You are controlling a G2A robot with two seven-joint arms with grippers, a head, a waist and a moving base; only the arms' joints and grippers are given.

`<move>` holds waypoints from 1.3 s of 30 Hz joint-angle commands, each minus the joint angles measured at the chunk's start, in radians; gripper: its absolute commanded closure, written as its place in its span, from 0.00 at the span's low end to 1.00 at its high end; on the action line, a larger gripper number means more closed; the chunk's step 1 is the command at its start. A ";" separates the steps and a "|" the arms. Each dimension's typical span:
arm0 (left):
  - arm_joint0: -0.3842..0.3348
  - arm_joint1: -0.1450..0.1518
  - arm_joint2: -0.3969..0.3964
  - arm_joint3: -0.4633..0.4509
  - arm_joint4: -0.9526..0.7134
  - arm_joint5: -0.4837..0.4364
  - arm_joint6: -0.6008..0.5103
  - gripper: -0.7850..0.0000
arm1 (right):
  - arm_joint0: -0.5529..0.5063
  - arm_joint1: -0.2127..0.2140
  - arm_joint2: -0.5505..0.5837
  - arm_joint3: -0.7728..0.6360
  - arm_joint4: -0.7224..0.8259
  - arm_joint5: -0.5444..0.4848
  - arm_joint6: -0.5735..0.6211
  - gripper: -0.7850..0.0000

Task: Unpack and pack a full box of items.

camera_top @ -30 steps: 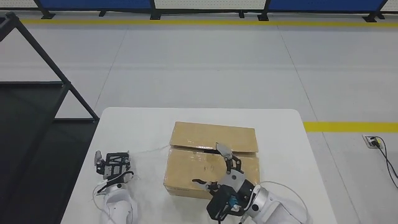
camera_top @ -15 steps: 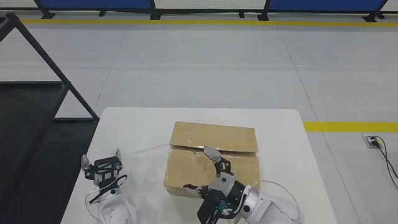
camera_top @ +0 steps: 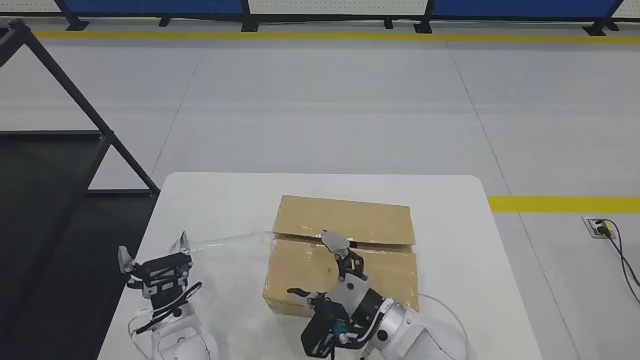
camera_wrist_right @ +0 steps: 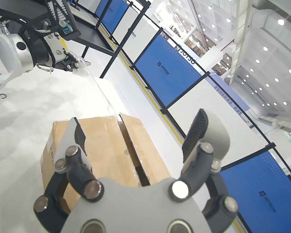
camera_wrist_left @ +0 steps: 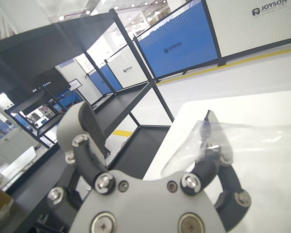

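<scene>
Cardboard box (camera_top: 345,222) right of centre on the white bench (camera_top: 220,205), top seam parted. Right gripper (camera_top: 312,263) above its 6 o'clock edge, fingers spread, empty. Left gripper (camera_top: 154,250) at the box's 9 o'clock, fingers released wide; clear tape strip (camera_top: 232,242) seemingly stuck to one finger, stretched to the seam.

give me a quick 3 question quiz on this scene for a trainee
1. True or false: the right gripper is shut on the brown cardboard box.
2. The clear tape strip runs from the box to: A the left gripper, B the right gripper, C a shelf.
3. How many boxes stand on the white table?
Key: 1 false; 2 A; 3 one.
</scene>
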 commanded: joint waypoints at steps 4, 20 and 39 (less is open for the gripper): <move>0.001 -0.002 0.011 -0.027 0.026 -0.010 -0.008 0.00 | 0.030 -0.008 -0.052 0.026 -0.018 -0.047 -0.013 0.00; 0.006 -0.007 -0.003 -0.064 0.045 -0.014 -0.022 0.00 | 0.211 -0.080 -0.206 0.187 0.053 0.040 0.060 0.00; 0.011 -0.016 0.018 -0.073 0.069 -0.021 -0.025 0.00 | 0.458 -0.220 -0.430 0.443 -0.102 0.118 0.198 0.32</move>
